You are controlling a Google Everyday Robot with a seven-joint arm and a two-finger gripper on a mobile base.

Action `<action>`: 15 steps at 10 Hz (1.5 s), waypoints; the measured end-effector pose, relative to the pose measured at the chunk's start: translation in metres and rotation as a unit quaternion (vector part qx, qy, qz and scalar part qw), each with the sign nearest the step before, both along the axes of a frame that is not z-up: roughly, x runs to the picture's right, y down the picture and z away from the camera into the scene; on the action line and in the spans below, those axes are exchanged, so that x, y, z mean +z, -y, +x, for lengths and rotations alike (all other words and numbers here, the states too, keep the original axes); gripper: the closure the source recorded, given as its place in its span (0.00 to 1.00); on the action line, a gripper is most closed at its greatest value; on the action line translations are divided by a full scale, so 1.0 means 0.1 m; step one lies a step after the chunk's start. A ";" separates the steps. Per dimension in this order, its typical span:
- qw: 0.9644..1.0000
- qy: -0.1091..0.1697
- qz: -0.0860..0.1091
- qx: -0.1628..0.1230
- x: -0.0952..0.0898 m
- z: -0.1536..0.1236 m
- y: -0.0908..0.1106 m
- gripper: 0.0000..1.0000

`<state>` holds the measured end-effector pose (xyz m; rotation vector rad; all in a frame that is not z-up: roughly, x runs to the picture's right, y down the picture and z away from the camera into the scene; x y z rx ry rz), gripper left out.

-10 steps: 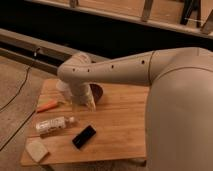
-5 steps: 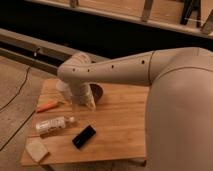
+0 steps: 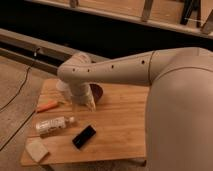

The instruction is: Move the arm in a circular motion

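The arm (image 3: 130, 70) is a thick beige-white jointed tube. It reaches in from the right, crosses the wooden table (image 3: 125, 130) and bends at a rounded elbow (image 3: 75, 70) over the table's back left. From the elbow a shorter segment drops to the gripper (image 3: 86, 102), which hangs well above the tabletop in front of a dark red bowl (image 3: 98, 92). The arm's bulky shoulder fills the right side of the view and hides that end of the table.
On the table lie an orange carrot-like object (image 3: 47, 106), a clear plastic bottle (image 3: 52, 125) on its side, a black flat device (image 3: 84, 136) and a pale sponge (image 3: 36, 148). A cable (image 3: 20, 90) runs along the floor at left. A dark ledge stands behind.
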<state>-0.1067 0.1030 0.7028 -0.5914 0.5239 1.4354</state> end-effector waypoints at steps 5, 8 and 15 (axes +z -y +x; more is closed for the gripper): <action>1.000 0.000 0.000 0.000 0.00 0.00 0.00 0.35; 1.000 0.001 0.004 -0.009 0.02 -0.01 0.01 0.35; 0.999 -0.007 0.032 -0.009 -0.03 0.04 0.04 0.35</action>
